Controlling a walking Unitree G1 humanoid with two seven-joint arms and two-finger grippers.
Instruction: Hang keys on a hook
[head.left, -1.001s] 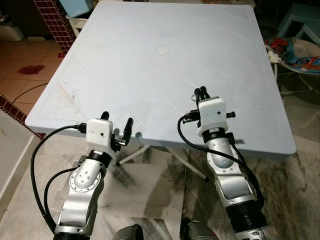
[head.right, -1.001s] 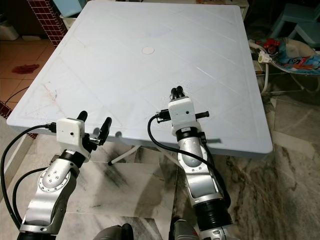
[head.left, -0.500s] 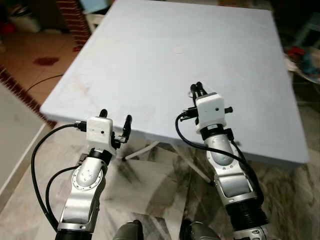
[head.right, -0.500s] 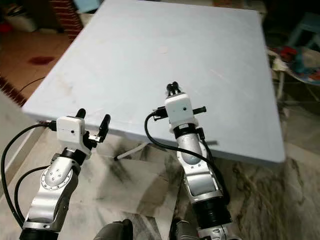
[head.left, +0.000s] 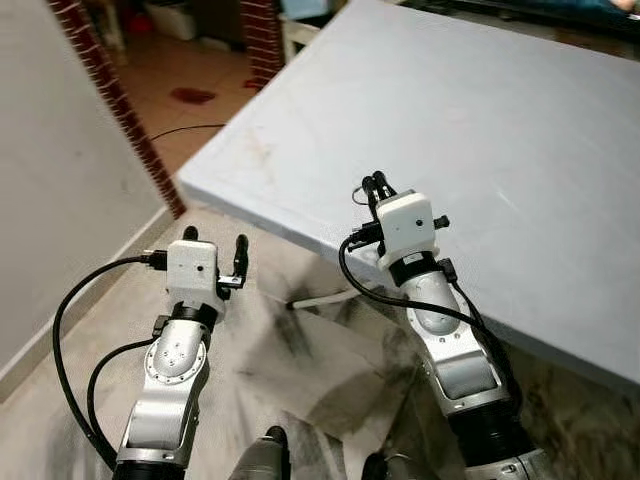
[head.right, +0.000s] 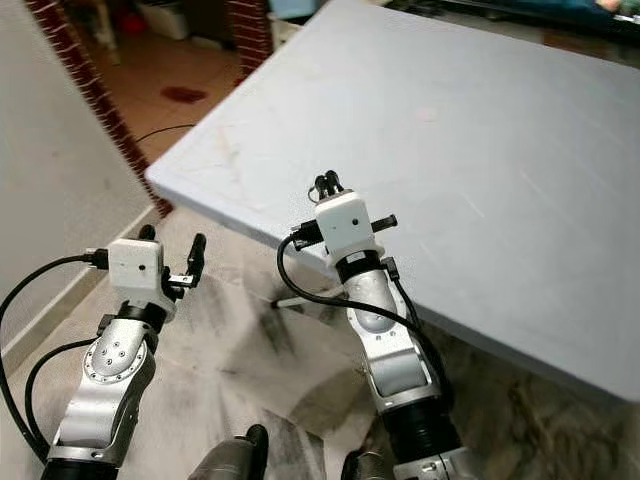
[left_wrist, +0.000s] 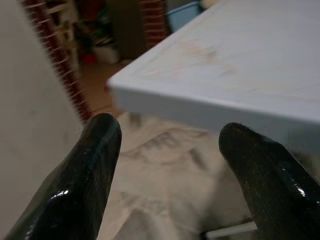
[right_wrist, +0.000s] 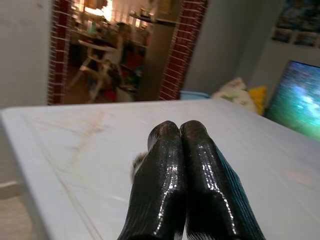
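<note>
Both arms raised forward. Left gripper short of table edge, fingers spread; right gripper over it, 2 fingers pressed together.

Table cut off by top and right frame edges. Small ring-like item at right gripper fingertips too small to identify. Doorway clutter upper left blurred.

Thin key ring pinched in right hand
</note>
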